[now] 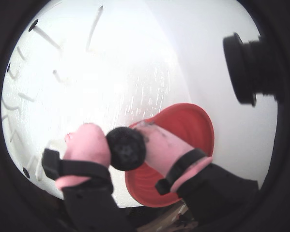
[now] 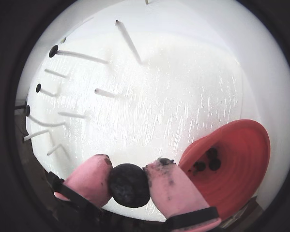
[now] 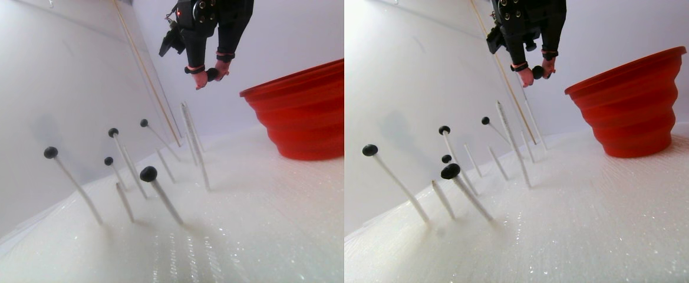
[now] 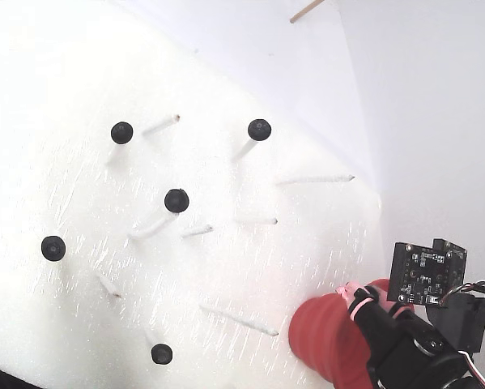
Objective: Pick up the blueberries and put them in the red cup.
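Note:
My gripper [image 1: 121,139] is shut on one blueberry [image 1: 126,148], a matte black ball pinched between the two pink fingertips [image 2: 94,179]. In the stereo pair view the gripper [image 3: 211,73] hangs high in the air, to the left of the red cup [image 3: 303,112] and a little above its rim. The cup [image 2: 241,154] lies just right of the held berry [image 2: 129,185] in both wrist views, with a few blueberries [image 2: 207,159] in its bottom. Several more blueberries [image 4: 176,200] sit on the tips of white sticks [image 4: 149,227] in the foam floor.
Bare white sticks [image 4: 315,179] also stand tilted in the white foam [image 4: 250,267]. A white wall [image 3: 38,88] rises behind the sticks, with a thin wooden rod [image 3: 144,71] leaning against it. A black camera module [image 1: 246,67] juts in at the upper right of a wrist view.

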